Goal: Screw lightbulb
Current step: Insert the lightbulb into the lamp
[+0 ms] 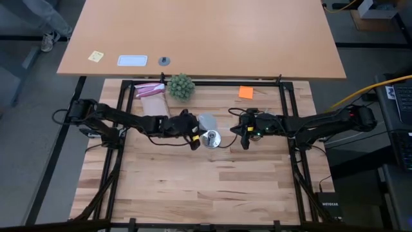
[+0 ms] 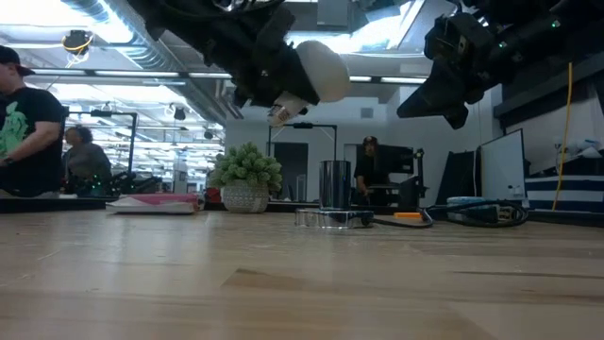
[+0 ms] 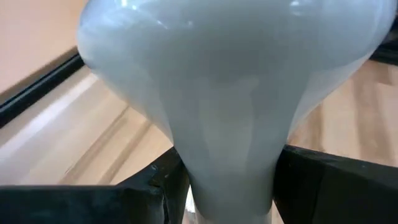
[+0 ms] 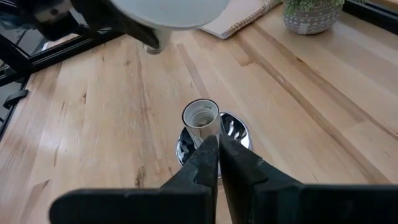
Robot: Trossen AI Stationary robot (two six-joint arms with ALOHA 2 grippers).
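The lightbulb (image 2: 321, 68) hung tilted above the table, dome up and away from the left gripper (image 2: 280, 94), which clamped its narrow neck. Beneath it stood the silvery socket (image 4: 200, 118), open end up. The right gripper (image 4: 217, 146), fingers pressed together, hovered beside the socket; a potted plant (image 1: 181, 86) sat behind.
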